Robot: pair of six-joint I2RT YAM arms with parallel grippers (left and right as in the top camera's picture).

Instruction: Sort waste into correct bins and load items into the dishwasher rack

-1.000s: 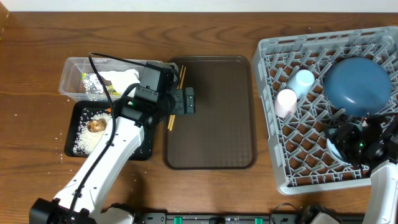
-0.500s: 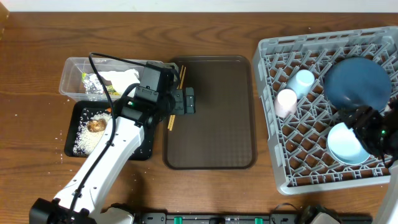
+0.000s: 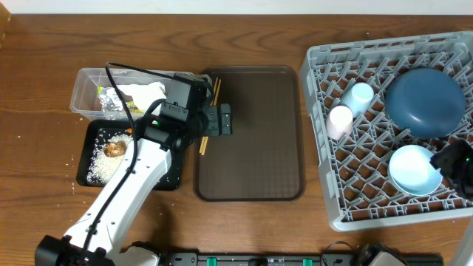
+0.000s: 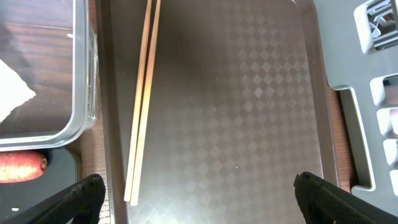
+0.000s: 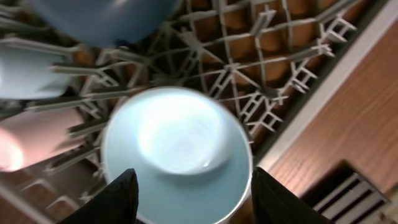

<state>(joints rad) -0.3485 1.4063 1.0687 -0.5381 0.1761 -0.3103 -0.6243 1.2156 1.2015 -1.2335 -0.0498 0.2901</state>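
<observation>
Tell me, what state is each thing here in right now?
left gripper, open above the brown tray
right gripper, open near the bowl
light blue bowl, in the rack, ungripped
dark-blue plate, in the rack
pink cup, lying in the rack
light blue cup, lying in the rack
chopsticks, side by side on the tray

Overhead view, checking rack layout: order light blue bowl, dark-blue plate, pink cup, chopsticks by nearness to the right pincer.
1. light blue bowl, beside the right pincer.
2. dark-blue plate, back right of rack.
3. pink cup, rack's left.
4. chopsticks, left edge of brown tray.
</observation>
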